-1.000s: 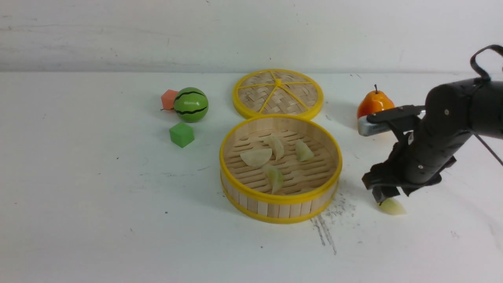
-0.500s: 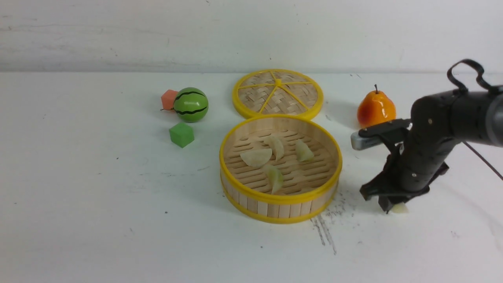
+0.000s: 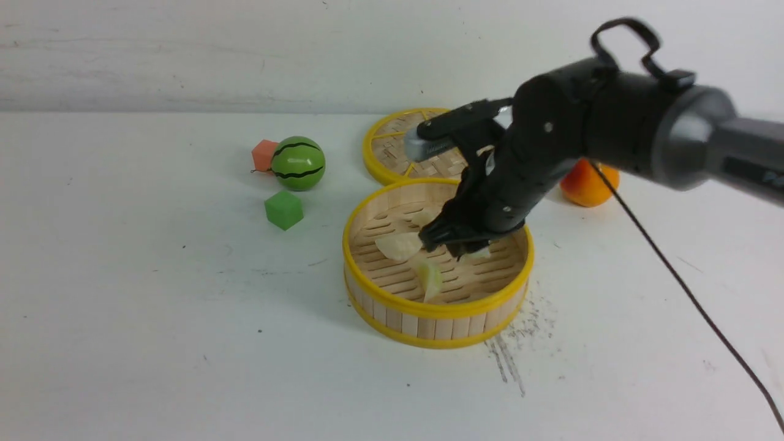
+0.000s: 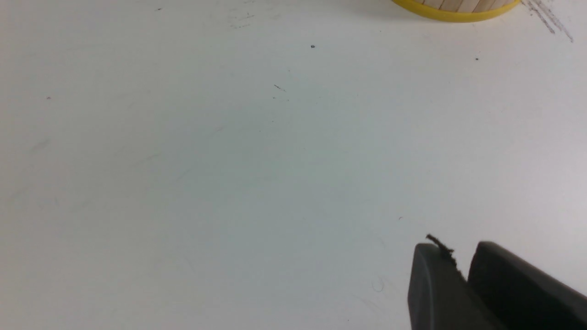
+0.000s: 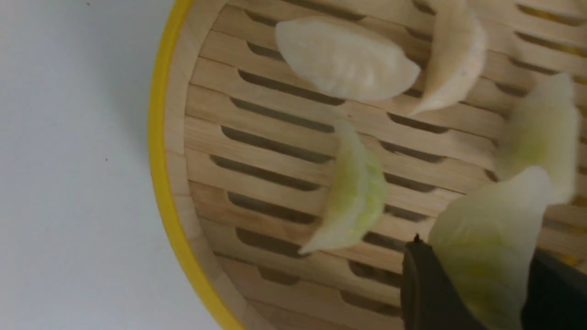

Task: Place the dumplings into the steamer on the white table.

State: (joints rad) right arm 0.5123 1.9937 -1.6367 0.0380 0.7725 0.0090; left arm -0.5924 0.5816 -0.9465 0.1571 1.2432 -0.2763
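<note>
The steamer [image 3: 429, 309] stands mid-table on the white table [image 3: 153, 318]. Several pale dumplings lie on its slatted floor, among them one cream [image 3: 399, 245] and one greenish [image 3: 430, 277]. My right gripper [image 3: 456, 245] hangs over the steamer's middle, shut on a pale green dumpling [image 5: 486, 229] held just above the floor. The right wrist view shows the gripper [image 5: 479, 254], the steamer rim [image 5: 160, 160] and dumplings lying on the slats [image 5: 346, 59] [image 5: 353, 192]. My left gripper [image 4: 461, 263] is slightly open and empty over bare table, with the steamer's wall [image 4: 454, 9] far off; it does not show in the front view.
The woven yellow-rimmed lid [image 3: 392, 147] lies flat behind the steamer. A watermelon ball [image 3: 297, 163], an orange-red block [image 3: 263, 155] and a green cube [image 3: 283, 209] sit at the left. An orange pear [image 3: 588, 187] is partly behind my right arm. Its cable [image 3: 674, 275] trails right.
My right gripper closed on the dumpling lying on the table right of the steamer, lifted it and carried it left over the steamer's middle. That table spot is now bare.
</note>
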